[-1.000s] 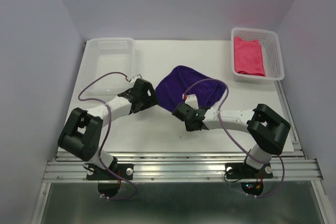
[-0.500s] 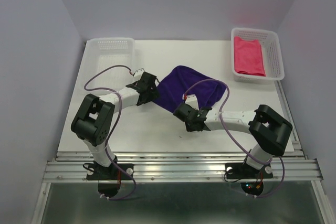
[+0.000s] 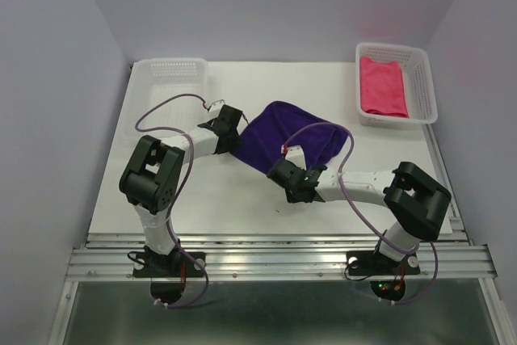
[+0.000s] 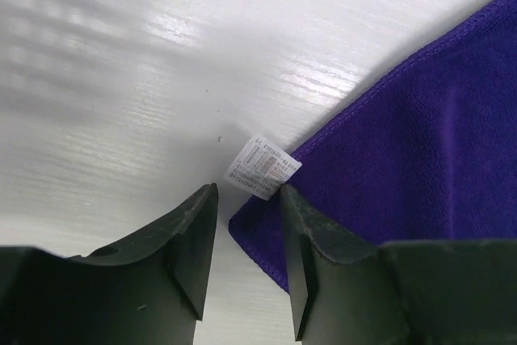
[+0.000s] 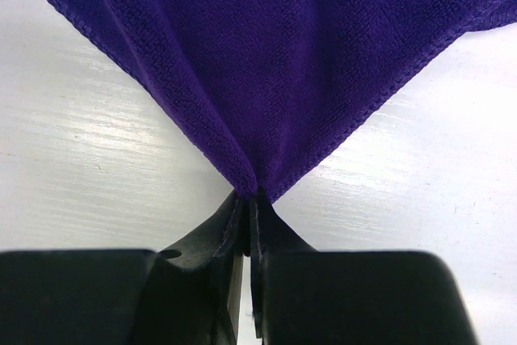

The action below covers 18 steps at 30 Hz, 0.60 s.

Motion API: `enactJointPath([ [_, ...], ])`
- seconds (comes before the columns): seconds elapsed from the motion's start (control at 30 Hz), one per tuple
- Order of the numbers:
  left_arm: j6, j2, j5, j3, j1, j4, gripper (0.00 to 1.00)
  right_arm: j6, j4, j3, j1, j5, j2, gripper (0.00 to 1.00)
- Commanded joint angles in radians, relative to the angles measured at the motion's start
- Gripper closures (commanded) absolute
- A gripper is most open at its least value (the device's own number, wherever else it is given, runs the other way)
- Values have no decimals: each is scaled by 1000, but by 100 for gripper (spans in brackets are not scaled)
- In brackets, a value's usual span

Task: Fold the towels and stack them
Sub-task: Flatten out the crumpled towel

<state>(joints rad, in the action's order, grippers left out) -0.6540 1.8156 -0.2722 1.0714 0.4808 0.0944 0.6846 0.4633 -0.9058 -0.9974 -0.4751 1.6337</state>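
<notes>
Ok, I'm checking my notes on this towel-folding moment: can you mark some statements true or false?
1. The right tool pinches a corner of the dark purple cloth towel. True.
2. The left tool is clamped on the white tag. False: the left tool stands open around the corner bearing the white tag.
3. The magenta-pink cloth towel lies in the white plastic mesh basket at the far right. True.
4. The purple towel sits in a basket. False: it lies on the white table.
</notes>
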Motion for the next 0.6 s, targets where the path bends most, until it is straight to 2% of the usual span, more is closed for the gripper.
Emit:
enactJointPath([
  [0.0,20,5,57,-14,-5,-7,53,6,-14,13,-12,10,-23,92],
  [0.37,24,21,119,-65,-5,-38,56,7,-25,-7,-12,16,3,92],
  [0.57,27,39,116,-53,-5,-35,73,6,-28,-4,-12,16,-6,92],
])
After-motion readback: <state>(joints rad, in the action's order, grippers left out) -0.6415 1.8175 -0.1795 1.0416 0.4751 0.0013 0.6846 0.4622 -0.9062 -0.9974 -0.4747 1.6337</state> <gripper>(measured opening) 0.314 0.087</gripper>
